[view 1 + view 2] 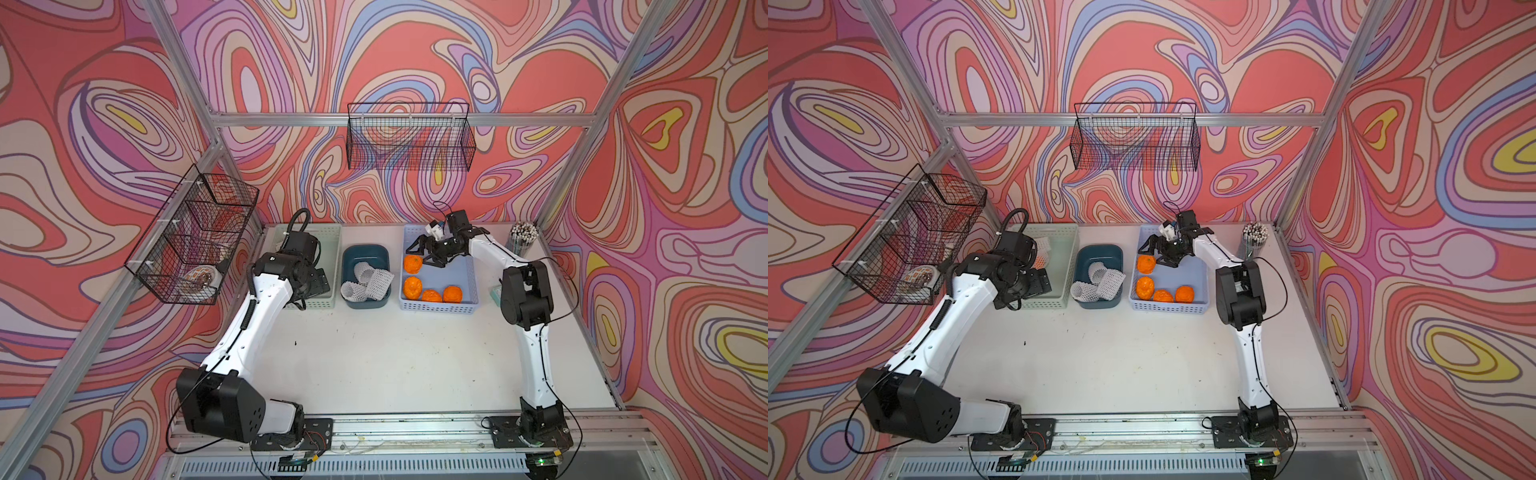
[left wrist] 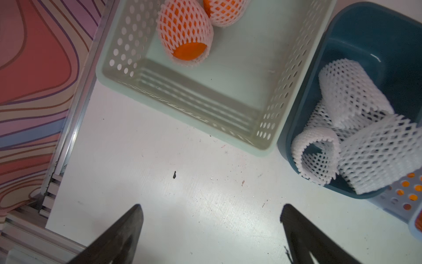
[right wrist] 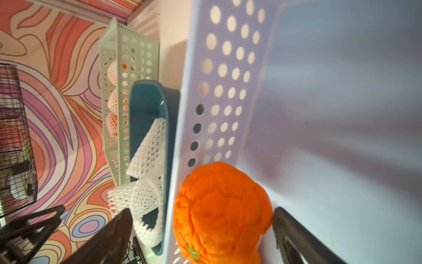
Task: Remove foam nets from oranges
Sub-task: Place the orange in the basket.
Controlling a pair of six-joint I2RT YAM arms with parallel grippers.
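Four bare, lumpy-skinned bright-orange oranges (image 1: 431, 296) lie in the lavender perforated plastic basket (image 1: 436, 309) at the far right of the white table (image 1: 374, 353). One sits about midway along the basket's left wall and three along its near wall. Their white foam mesh sleeves (image 1: 368, 282) are heaped in the dark teal plastic tub (image 1: 363, 253) just to the left; how many are in the heap is hard to tell.

At least three oranges wrapped in white netting (image 2: 185, 34) wait in the pale green perforated basket (image 2: 182, 109) at far left. By that count the job looks a little over half done.

The right gripper (image 3: 202, 212) hangs over the mid-wall orange (image 3: 221, 205) with its jaws spread to either side, so the fruit looks set down rather than gripped. The left gripper (image 2: 211, 209) is spread wide and empty above bare table, just on the near side of the green basket. The likely next job is to fetch a netted orange from it.
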